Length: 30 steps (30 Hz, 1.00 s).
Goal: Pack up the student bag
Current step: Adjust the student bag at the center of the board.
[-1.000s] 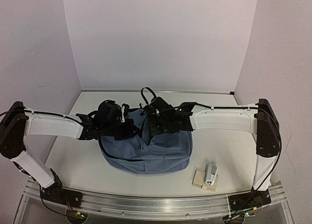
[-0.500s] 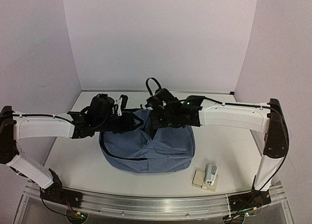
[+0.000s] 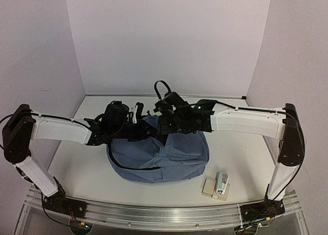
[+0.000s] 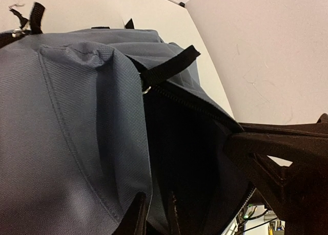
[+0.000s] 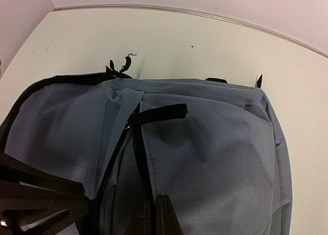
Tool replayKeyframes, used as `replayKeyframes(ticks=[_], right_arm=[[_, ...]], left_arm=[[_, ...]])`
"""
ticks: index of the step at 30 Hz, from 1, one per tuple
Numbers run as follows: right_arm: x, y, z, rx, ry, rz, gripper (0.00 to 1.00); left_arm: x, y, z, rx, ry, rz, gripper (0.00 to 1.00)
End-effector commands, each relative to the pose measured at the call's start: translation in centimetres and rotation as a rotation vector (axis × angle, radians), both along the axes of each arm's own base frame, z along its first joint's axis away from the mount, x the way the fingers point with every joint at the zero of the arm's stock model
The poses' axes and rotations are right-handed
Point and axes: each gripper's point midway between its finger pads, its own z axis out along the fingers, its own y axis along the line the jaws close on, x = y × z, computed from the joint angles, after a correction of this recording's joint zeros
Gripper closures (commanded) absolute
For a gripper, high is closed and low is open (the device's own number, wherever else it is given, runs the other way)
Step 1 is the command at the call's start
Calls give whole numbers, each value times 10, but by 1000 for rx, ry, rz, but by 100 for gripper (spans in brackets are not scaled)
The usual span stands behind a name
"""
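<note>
Student bag sat mid-table between both arms. Within the last second it had shifted slightly right, its top lifted. The left gripper and right gripper, fingers narrow, each pinched fabric beside the open zip, likely spreading it for packing.

On table: student bag, beige block
</note>
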Motion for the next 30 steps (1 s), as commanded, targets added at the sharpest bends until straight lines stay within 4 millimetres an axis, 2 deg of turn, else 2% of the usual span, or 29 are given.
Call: replayKeyframes(ticks=[1, 4, 7, 10, 13, 15, 17, 20, 23, 24, 25, 27, 29, 30], right_arm=[[5, -8, 44, 92, -79, -47, 100], [5, -8, 45, 97, -78, -46, 100], [5, -9, 48, 100, -84, -48, 100], [6, -14, 59, 107, -108, -60, 100], [5, -20, 73, 118, -136, -70, 100], [5, -22, 80, 125, -147, -72, 100], [4, -24, 84, 131, -151, -71, 100], [3, -26, 84, 129, -152, -70, 100], [1, -29, 80, 124, -145, -70, 100], [-1, -30, 80, 127, -141, -69, 96], [-3, -32, 79, 131, -135, -64, 86], [-9, -37, 73, 130, -114, -51, 54], [-17, -47, 67, 131, -92, -47, 30], [-22, -56, 61, 125, -77, -49, 23]], left_arm=[[5, -33, 24, -161, -43, -92, 87], [9, -43, 7, -175, -27, -103, 88], [15, -44, -28, -100, 36, -73, 91], [21, -26, -77, 45, 145, 35, 96], [18, 2, -127, 221, 248, 141, 96], [17, 18, -149, 305, 286, 197, 96], [15, 30, -162, 363, 321, 235, 96], [14, 35, -164, 391, 332, 259, 96], [20, 26, -145, 342, 284, 233, 92], [23, 18, -133, 311, 252, 207, 89], [25, 12, -119, 279, 216, 176, 85], [24, 1, -87, 207, 158, 120, 76], [22, 0, -54, 145, 104, 104, 70], [19, 4, -48, 137, 91, 106, 66]])
